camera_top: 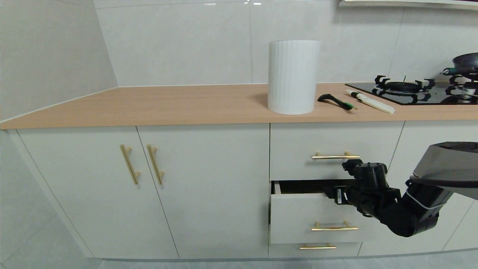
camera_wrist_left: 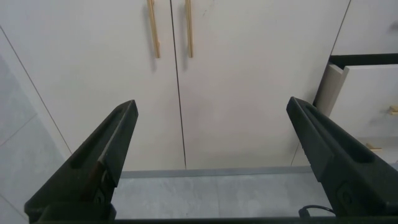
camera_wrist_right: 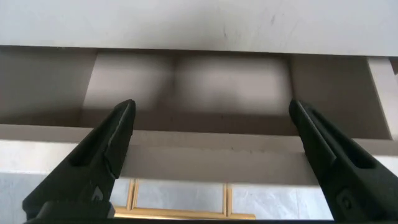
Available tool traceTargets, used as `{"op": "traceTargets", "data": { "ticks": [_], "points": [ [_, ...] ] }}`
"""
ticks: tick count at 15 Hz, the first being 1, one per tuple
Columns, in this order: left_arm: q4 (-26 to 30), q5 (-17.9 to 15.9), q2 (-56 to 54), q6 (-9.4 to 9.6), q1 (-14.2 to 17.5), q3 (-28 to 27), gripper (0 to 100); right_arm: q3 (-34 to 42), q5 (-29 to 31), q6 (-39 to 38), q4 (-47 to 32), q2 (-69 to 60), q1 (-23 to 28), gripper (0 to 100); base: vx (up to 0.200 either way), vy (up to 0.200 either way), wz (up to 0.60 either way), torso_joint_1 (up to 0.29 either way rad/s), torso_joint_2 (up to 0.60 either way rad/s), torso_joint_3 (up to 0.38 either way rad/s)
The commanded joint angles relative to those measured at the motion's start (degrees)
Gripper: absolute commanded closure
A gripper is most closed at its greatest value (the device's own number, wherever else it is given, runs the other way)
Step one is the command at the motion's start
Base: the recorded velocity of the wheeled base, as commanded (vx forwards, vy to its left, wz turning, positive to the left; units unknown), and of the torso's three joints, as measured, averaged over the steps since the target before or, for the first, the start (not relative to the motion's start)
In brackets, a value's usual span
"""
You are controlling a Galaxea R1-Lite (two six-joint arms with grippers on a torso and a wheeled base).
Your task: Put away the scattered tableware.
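On the wooden counter (camera_top: pixel 168 104) lie a black utensil with a green-tipped handle (camera_top: pixel 335 101) and a white knife-like piece (camera_top: pixel 370 101), both just right of a tall white ribbed holder (camera_top: pixel 293 76). Below them the middle drawer (camera_top: pixel 317 218) is pulled partly out. My right gripper (camera_top: pixel 337 194) is at the drawer's top edge, open, with nothing between its fingers. The right wrist view looks past the open right gripper (camera_wrist_right: pixel 211 118) into the bare drawer (camera_wrist_right: pixel 211 165). My left gripper (camera_wrist_left: pixel 211 118) hangs open and low before the cabinet doors (camera_wrist_left: pixel 249 81), with the drawer (camera_wrist_left: pixel 364 93) off to one side.
A gas hob (camera_top: pixel 414 91) with a dark pan (camera_top: pixel 465 63) fills the counter's right end. Gold bar handles mark the double doors (camera_top: pixel 129 164) and the top drawer (camera_top: pixel 335 156). Tiled wall stands behind, and grey floor (camera_wrist_left: pixel 205 193) lies below.
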State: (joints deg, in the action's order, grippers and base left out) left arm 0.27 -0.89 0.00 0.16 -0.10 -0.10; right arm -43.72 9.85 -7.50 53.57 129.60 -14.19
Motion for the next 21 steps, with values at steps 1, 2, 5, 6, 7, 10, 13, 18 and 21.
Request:
{"op": "traceTargets", "data": {
  "ticks": [1,2,5,6,7,10,13,18,21],
  "points": [
    [0.0,0.0,0.0,0.02,0.0,0.0,0,0.3,-0.1,-0.1,-1.4,-0.8,0.0,0,0.000,0.000,0.00,0.000,0.00,0.000],
    [0.0,0.0,0.0,0.02,0.0,0.0,0,0.5,-0.2,-0.1,-2.6,-1.9,0.0,0,0.000,0.000,0.00,0.000,0.00,0.000],
    [0.0,0.0,0.0,0.02,0.0,0.0,0,1.3,-0.6,0.1,-8.3,-5.9,0.0,0,0.000,0.000,0.00,0.000,0.00,0.000],
    [0.0,0.0,0.0,0.02,0.0,0.0,0,1.3,-0.8,0.1,-10.7,-7.3,0.0,0,0.000,0.000,0.00,0.000,0.00,0.000],
    [0.0,0.0,0.0,0.02,0.0,0.0,0,1.3,-1.1,0.1,-13.8,-9.3,0.0,0,0.000,0.000,0.00,0.000,0.00,0.000],
    [0.0,0.0,0.0,0.02,0.0,0.0,0,1.1,-3.3,0.6,-25.6,-16.3,-0.7,0,0.000,0.000,0.00,0.000,0.00,0.000],
    [0.0,0.0,0.0,0.02,0.0,0.0,0,0.6,-6.9,0.8,-36.5,-21.6,-2.5,0,0.000,0.000,0.00,0.000,0.00,0.000],
    [0.0,0.0,0.0,0.02,0.0,0.0,0,0.6,-6.9,3.2,-42.2,-20.9,-3.8,0,0.000,0.000,0.00,0.000,0.00,0.000],
    [0.0,0.0,0.0,0.02,0.0,0.0,0,0.5,-6.9,4.0,-46.3,-20.9,-4.8,0,0.000,0.000,0.00,0.000,0.00,0.000]
  ]
}}
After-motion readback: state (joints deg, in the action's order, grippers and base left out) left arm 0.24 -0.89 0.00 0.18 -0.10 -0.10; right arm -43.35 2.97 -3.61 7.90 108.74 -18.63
